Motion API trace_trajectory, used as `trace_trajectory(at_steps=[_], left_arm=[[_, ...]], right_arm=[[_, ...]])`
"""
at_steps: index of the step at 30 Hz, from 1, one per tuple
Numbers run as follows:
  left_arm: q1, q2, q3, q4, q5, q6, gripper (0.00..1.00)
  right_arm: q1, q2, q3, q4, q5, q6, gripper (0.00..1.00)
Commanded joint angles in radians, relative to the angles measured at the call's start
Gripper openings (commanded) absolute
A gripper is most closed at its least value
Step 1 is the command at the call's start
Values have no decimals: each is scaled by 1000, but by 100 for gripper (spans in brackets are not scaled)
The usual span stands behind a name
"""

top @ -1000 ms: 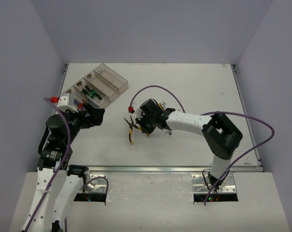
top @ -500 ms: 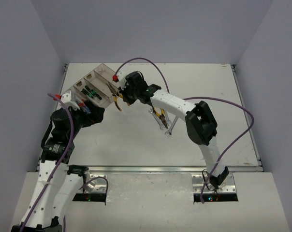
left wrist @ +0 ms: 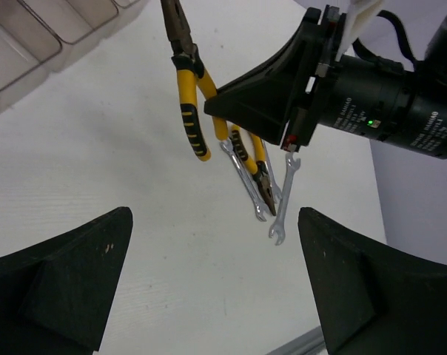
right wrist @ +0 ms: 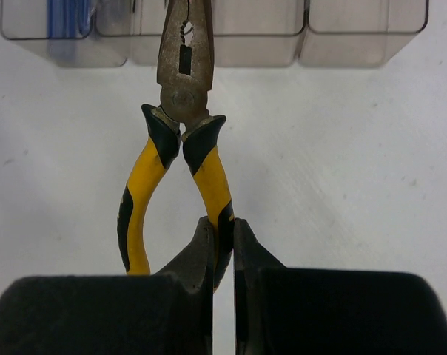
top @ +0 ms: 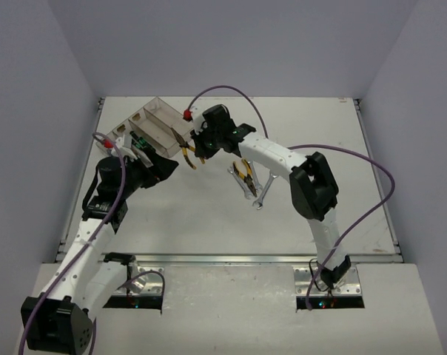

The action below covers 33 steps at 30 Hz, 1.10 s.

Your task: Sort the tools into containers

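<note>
The nose of the pliers (right wrist: 180, 89) runs off the top edge of the right wrist view, so its tip is cut off there. It crosses the near wall of the containers (right wrist: 246, 33) straight ahead of the right gripper (right wrist: 223, 240). Whether it is above the rim or short of it I cannot tell. That gripper is clamped tight on one yellow-black handle, and the other handle hangs free on the left of its wrist view.

From above, the left arm covers the near end of the containers, where a green-black screwdriver (top: 140, 140) shows only in part. The left gripper (top: 160, 164) shows its black fingertips in that view. Its wrist view shows the fingers (left wrist: 61, 285) spread wide with nothing between them.

Ahead of the left gripper, on the white counter (top: 320, 133), a second pliers (left wrist: 259, 170) and thin silver wrenches (left wrist: 283, 203) lie overlapping. Pale walls (top: 231, 44) close the counter on three sides. Right of the right gripper, open white surface runs to the counter's right edge.
</note>
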Motion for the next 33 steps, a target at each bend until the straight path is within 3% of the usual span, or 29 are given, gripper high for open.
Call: trace_trajectory(at_steps=[1, 11, 16, 19, 23, 25, 31, 33], left_arm=[[-9, 79, -56, 456, 248, -102, 82], [-81, 211, -103, 705, 304, -168, 54], [-109, 235, -103, 750, 280, -204, 39], [-114, 247, -97, 747, 268, -208, 37], [-126, 284, -84, 735, 269, -214, 19], [-134, 299, -66, 715, 265, -207, 5], [-147, 311, -49, 670, 240, -185, 0], [-147, 296, -47, 657, 220, -182, 0]], right_arm=[[0, -229, -85, 10, -124, 112, 0], [24, -438, -282, 15, -206, 215, 0], [49, -505, -343, 47, -211, 237, 0], [58, -523, -361, 50, -203, 241, 0], [70, -529, -364, 43, -174, 242, 0], [72, -534, -367, 47, -161, 247, 0], [74, -549, -381, 58, -133, 251, 0], [74, -557, -398, 73, -131, 255, 5]])
